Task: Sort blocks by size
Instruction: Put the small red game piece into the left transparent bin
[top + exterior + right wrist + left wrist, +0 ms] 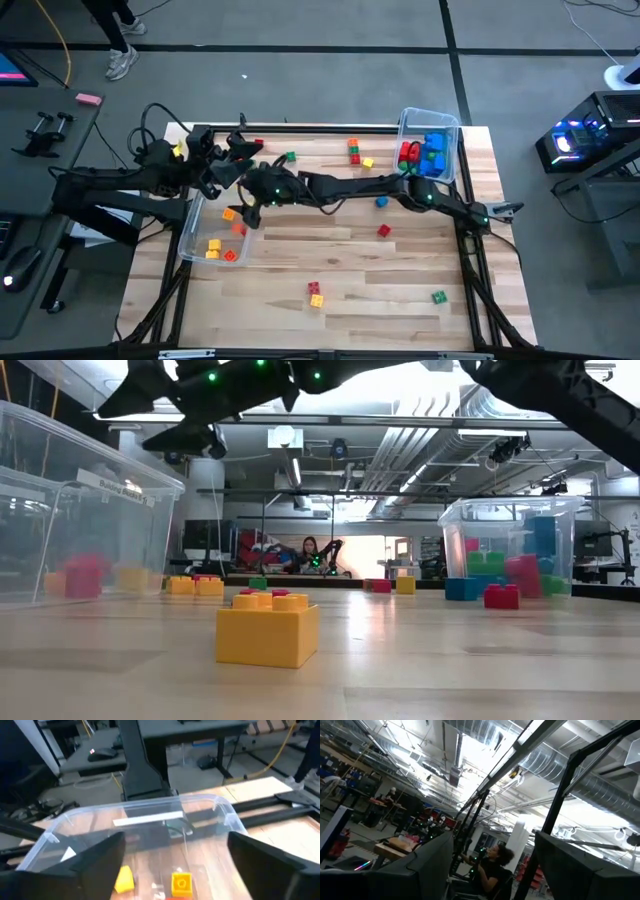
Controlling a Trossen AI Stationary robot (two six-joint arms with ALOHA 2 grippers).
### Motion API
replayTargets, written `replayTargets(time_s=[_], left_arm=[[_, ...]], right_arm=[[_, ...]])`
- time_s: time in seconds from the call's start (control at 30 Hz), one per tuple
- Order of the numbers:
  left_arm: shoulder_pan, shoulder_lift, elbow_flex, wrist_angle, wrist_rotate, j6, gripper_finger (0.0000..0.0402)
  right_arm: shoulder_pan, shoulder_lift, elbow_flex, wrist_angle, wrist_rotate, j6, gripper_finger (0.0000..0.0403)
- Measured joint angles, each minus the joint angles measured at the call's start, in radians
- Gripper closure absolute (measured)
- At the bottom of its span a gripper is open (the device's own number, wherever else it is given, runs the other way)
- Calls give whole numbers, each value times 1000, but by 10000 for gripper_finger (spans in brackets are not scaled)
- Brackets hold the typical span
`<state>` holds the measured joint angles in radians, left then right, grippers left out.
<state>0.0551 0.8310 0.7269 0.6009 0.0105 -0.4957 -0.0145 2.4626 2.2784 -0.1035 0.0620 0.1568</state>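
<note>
My right gripper (pixel 248 208) (pixel 175 842) is open and empty, stretched across the table above the clear left bin (pixel 195 228) (pixel 150 812). In that bin lie small blocks: an orange one (pixel 230 213), a yellow one (pixel 213 247) (pixel 181 882) and a red one (pixel 230 255). The clear right bin (pixel 452 128) holds larger blue, red and green blocks (pixel 425 155). Loose blocks lie on the table, among them a green one (pixel 290 156), a blue one (pixel 381 201) and a red one (pixel 384 231). My left gripper (pixel 234 152) (pixel 492 840) is open and empty at the far left, tipped up toward the ceiling.
More blocks lie near the front edge: a red and yellow pair (pixel 315 293) and a green one (pixel 439 296). A yellow brick (pixel 267 625) stands large in the low view. The two arms are close together over the table's far left. A person sits in the room beyond.
</note>
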Motion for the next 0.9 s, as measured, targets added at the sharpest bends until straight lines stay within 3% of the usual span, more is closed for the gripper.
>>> replayTargets(time_s=[0.13,0.3,0.53,0.9], left_arm=[[1,-1,0,26,0,0,135],[4,-23,0,58,1,2,135],[5,-77,0,52,8,30,135],[5,-75,0,-16,14,63,135]], right_arm=[[-13,0,61,-86,-16,-24,26],[-23,-48,47,-206,-60,-103,40],[-36,-161,46,-541,-76,-232,58],[-14,-225,38,-1175,-78,-242,60]])
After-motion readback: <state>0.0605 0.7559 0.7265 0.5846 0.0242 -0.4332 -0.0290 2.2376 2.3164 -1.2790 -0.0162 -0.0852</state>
